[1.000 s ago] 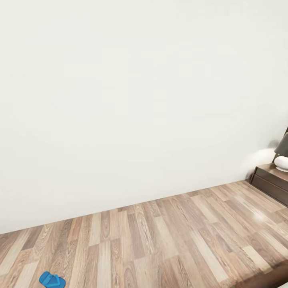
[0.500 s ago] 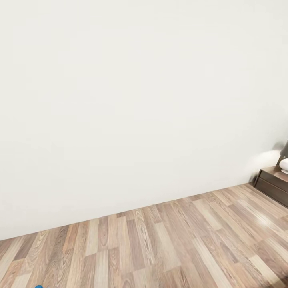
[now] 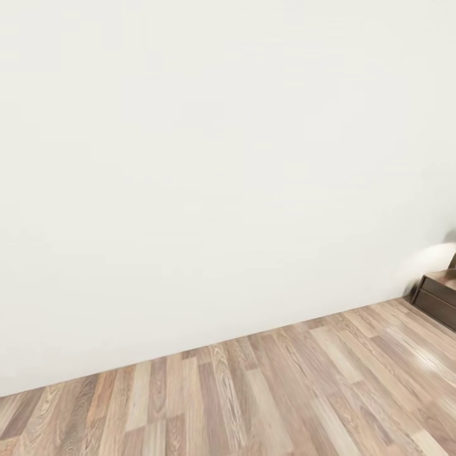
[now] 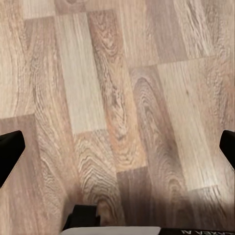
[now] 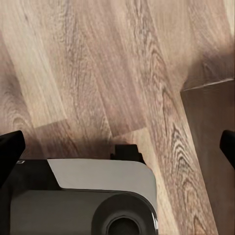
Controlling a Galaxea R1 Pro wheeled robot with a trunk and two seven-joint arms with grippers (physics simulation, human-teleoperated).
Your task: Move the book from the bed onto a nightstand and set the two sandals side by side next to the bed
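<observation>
Your head camera faces a plain white wall [image 3: 215, 158] that takes up most of what you see. Below it, a strip of light-brown wood-plank floor [image 3: 266, 399] runs across the bottom, meeting the wall along a line that climbs toward the right. That is the bedroom as you see it from here.

At the far right edge, against the wall, you catch the corner of a dark reddish-brown cabinet, the nightstand [image 3: 440, 297]. Only its near corner and part of its front show, with a soft pale glow on the wall just above it. What stands on its top is cut off by the edge, so you cannot tell.

Your left wrist camera looks straight down on bare planks. The left gripper [image 4: 117, 149] is spread wide, its two dark fingertips [image 4: 10, 154] poking in at opposite edges with nothing but floor between them.

Your right gripper [image 5: 117, 149] is spread just as wide over the planks and holds nothing. Beneath it lies part of the robot's own body, a pale grey and black housing [image 5: 98, 191], casting shadow on the wood.
</observation>
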